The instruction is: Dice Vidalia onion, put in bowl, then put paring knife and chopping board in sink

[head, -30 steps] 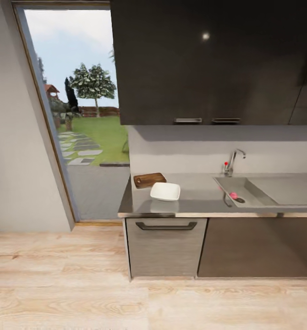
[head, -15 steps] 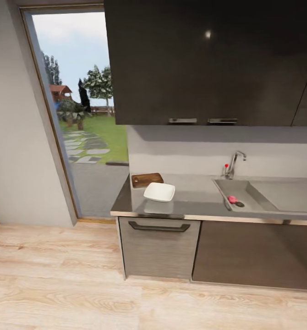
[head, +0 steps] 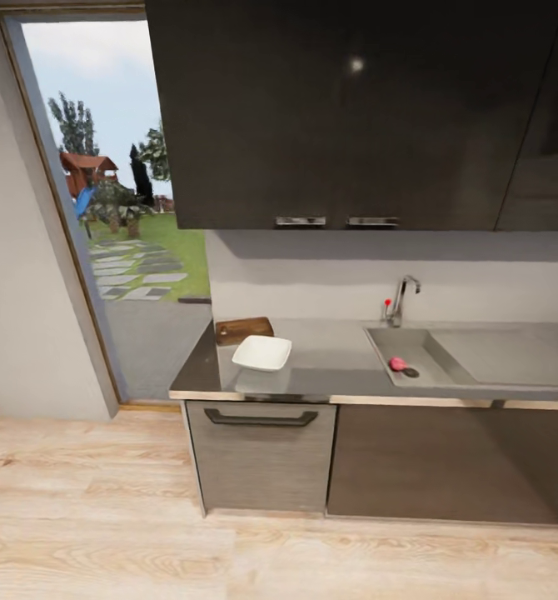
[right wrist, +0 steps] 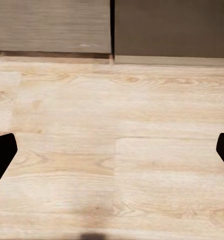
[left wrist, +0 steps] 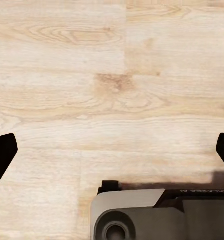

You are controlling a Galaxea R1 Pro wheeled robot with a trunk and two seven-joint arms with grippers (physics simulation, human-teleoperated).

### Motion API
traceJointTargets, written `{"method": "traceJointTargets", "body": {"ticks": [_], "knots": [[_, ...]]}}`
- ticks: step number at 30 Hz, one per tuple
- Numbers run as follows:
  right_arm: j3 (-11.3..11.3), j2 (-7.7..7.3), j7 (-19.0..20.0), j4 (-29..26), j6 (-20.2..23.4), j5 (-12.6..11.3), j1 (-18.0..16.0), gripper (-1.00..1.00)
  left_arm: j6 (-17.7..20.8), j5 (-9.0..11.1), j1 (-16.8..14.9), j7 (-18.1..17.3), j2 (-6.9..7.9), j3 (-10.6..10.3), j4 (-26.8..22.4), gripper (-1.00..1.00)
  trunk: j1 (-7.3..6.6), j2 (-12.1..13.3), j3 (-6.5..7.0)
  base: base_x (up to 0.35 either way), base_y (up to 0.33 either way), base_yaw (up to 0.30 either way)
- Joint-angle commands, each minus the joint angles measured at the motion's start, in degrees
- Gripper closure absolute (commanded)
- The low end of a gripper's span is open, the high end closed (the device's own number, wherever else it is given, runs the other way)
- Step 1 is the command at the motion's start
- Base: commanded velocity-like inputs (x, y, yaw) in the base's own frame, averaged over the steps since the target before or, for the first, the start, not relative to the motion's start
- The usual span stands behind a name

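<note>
— What do you see from the head camera?

— I see the countertop (head: 346, 367). The Vidalia onion (head: 396, 363) lies in the sink (head: 445, 367), beside the drain. The bowl (head: 262, 352) sits near the counter's left end, with the chopping board (head: 243, 329) just behind it.

— And your grippers?

— My left gripper (left wrist: 112, 150) and right gripper (right wrist: 112, 150) both hang over the wooden floor (right wrist: 122, 165), fingers spread wide apart, holding nothing.

Black fingertips (left wrist: 0, 155) on each claw; grey rounded base housing (left wrist: 142, 220) with dark trim.
</note>
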Motion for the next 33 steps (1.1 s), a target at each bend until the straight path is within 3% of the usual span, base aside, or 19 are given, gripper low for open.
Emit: {"method": "traceJointTargets", "body": {"ticks": [1, 20, 33], "knots": [[0.0, 0.01, -0.04, 0.03, -0.15, 0.07, -0.01, -1.0, -0.11, -0.01, 0.01, 0.01, 0.0, 0.04, 0.0, -1.0, 0.04, -0.02, -0.01, 0.202, 0.096, -0.006], [0.09, -0.16, -0.04, 0.03, -0.17, 0.16, -0.01, -1.0, -0.11, -0.01, 0.01, 0.0, 0.03, 0.04, 0.01, -1.0, 0.04, -0.02, 0.0, 0.241, 0.168, -0.001], [-0.07, -0.17, -0.12, 0.03, -0.16, 0.08, -0.02, -1.0, -0.11, -0.01, 0.01, 0.0, 0.03, 0.04, 0.1, -1.0, 0.04, -0.02, 0.0, 0.016, 0.008, 0.0]]}}
